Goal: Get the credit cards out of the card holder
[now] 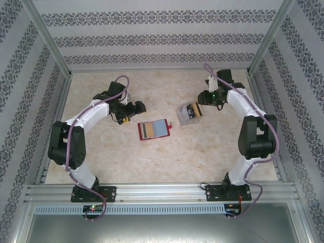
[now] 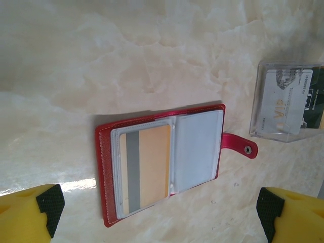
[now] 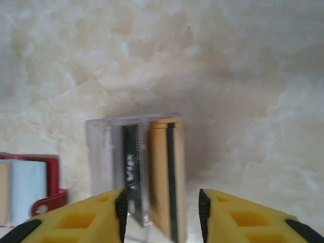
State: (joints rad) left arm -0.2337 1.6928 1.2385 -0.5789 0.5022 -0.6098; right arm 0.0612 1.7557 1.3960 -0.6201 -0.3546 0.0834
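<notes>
The red card holder (image 1: 154, 129) lies open on the table, between the arms. In the left wrist view the card holder (image 2: 104, 167) holds a tan credit card (image 2: 152, 167) with a grey stripe in its left sleeve; the right sleeve (image 2: 197, 147) looks pale and bare. My left gripper (image 2: 159, 212) hangs open and wide above the holder's far left corner, touching nothing. My right gripper (image 3: 162, 212) is open over a clear box (image 3: 101, 147). A blurred tan card (image 3: 161, 172) sits between its pads with a gap on each side. A dark card (image 3: 131, 162) lies in the box.
The clear box (image 1: 189, 112) sits right of the card holder, with a silver VIP card (image 2: 286, 101) visible inside in the left wrist view. Metal frame rails (image 1: 157, 190) and patterned walls close in the marble table (image 1: 167, 157).
</notes>
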